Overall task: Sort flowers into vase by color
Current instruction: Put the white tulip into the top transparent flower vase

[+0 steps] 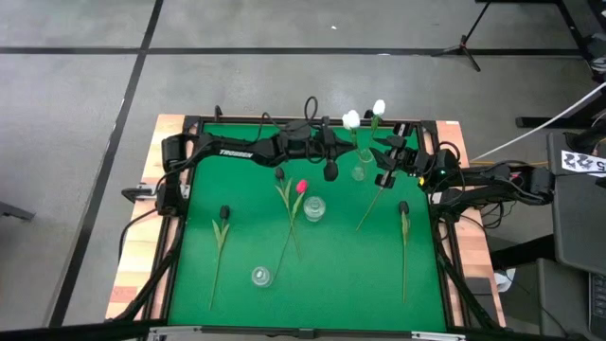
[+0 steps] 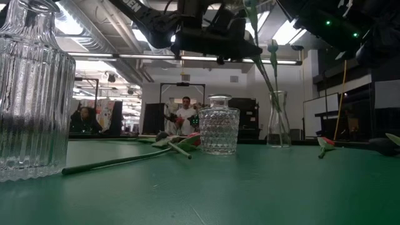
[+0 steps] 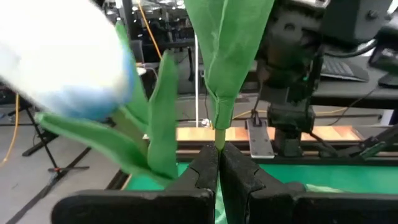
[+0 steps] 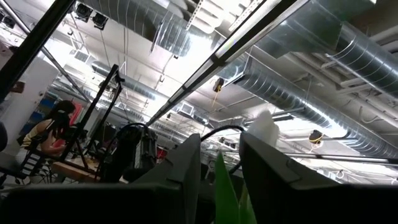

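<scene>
Two white tulips (image 1: 351,118) (image 1: 379,107) stand high at the far middle, over a tall clear vase (image 1: 361,172). My left gripper (image 1: 347,144) is shut on the stem of the first; that stem runs down into the vase (image 2: 278,128). My right gripper (image 1: 386,163) is part open around the second, whose head (image 4: 264,127) shows beyond my fingers. A pink-red tulip (image 1: 301,186) and three dark ones (image 1: 279,173) (image 1: 224,212) (image 1: 403,206) lie flat on the green mat. My left gripper pinches the thin green stem (image 3: 219,142) of a white tulip between its two fingertips, below a leaf. The fingers come level from the table's left and lie across the stem, which stands about upright. My right gripper has the second tulip's stem and leaf (image 4: 225,180) between its two fingers, which point upward. The fingers are apart, not closed on the stem. The tulip is tilted, its head toward the far edge and its stem end (image 1: 360,227) toward the near edge.
Two short glass vases stand on the mat, one in the middle (image 1: 314,206) and one nearer the front (image 1: 262,276); the low view shows them as a diamond-cut jar (image 2: 219,131) and a ribbed glass (image 2: 31,87). People show in the room beyond the table.
</scene>
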Motion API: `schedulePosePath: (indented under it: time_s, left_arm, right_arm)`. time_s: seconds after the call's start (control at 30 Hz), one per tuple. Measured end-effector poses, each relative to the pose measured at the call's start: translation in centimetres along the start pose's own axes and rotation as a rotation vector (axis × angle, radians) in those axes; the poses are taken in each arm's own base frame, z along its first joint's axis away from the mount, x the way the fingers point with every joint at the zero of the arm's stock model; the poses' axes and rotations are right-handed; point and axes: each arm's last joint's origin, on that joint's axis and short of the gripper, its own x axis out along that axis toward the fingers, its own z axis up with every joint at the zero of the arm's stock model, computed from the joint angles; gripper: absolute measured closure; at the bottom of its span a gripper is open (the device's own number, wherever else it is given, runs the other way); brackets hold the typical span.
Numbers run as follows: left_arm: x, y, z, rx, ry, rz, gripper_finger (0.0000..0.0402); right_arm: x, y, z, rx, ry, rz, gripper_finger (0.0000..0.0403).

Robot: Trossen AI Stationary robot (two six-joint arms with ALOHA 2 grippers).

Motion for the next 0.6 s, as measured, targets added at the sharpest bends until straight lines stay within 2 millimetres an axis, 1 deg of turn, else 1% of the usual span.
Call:
schedulePosePath:
  time_s: [0.3,0.4,0.6]
  left_arm:
    - [0.0,0.0,0.3,0.004,-0.023,0.000,0.0399]
    - [0.3,0.2,0.0,0.002,-0.014,-0.006,0.0399]
    - [0.5,0.3,0.2,0.035,0.018,-0.026,0.0399]
  right_arm:
    - [0.0,0.0,0.0,-0.004,0.000,-0.001,0.0290]
    - [0.0,0.0,-0.1,-0.009,0.011,0.001,0.0290]
    - [-0.1,0.1,-1.2,-0.039,0.135,-0.033,0.0290]
